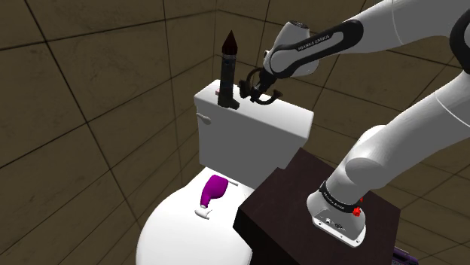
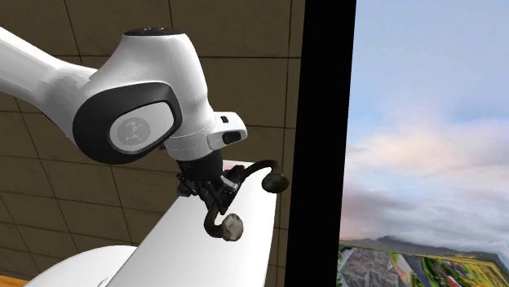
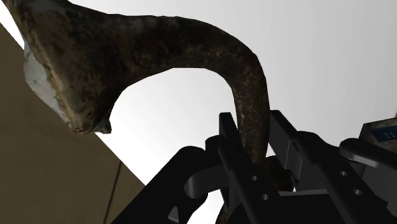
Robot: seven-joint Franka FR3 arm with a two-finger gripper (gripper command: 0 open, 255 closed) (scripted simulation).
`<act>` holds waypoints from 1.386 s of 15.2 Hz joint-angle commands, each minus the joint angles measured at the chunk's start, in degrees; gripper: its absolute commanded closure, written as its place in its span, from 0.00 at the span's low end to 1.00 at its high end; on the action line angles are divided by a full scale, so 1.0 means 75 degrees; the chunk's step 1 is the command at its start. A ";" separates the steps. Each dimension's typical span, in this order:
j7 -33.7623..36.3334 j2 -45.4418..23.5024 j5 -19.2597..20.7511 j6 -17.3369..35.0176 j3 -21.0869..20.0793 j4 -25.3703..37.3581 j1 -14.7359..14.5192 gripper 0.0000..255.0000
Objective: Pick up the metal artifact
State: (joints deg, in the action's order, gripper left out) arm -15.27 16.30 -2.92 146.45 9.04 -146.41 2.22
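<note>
The metal artifact is a dark, rusty curved bar with flared knob ends, shaped like an open ring. My gripper is shut on its middle, low over the white toilet tank lid. In the second exterior view the gripper points down, and the artifact arches out to both sides over the lid; I cannot tell whether it touches the lid. In the wrist view the two black fingers clasp the artifact, which curves up and away to one broad end.
A dark tapered object with a red tip stands on the tank lid just beyond the gripper, toward the shoulder view's left. A purple bottle-like thing lies on the toilet seat lid. The dark stand borders the toilet. Tiled walls surround it.
</note>
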 commanded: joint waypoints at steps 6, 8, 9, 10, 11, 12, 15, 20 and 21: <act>0.0032 0.0080 0.0027 -0.0118 -0.0014 0.0032 0.0013 1.00; 0.0072 0.0205 0.0065 -0.0351 -0.0034 0.0142 0.0031 1.00; 0.0090 0.0265 0.0083 -0.0467 -0.0043 0.0198 0.0039 1.00; 0.0108 0.0323 0.0099 -0.0582 -0.0052 0.0256 0.0047 1.00; 0.0125 0.0378 0.0114 -0.0697 -0.0061 0.0316 0.0054 1.00; 0.0141 0.0432 0.0128 -0.0812 -0.0069 0.0378 0.0060 1.00; 0.0184 0.0579 0.0163 -0.1152 -0.0095 0.0572 0.0079 1.00; 0.0239 0.0782 0.0199 -0.1709 -0.0144 0.0927 0.0113 1.00; 0.0239 0.0787 0.0198 -0.1725 -0.0150 0.0939 0.0118 1.00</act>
State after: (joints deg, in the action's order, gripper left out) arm -13.44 21.74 -1.72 133.50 7.47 -139.90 2.62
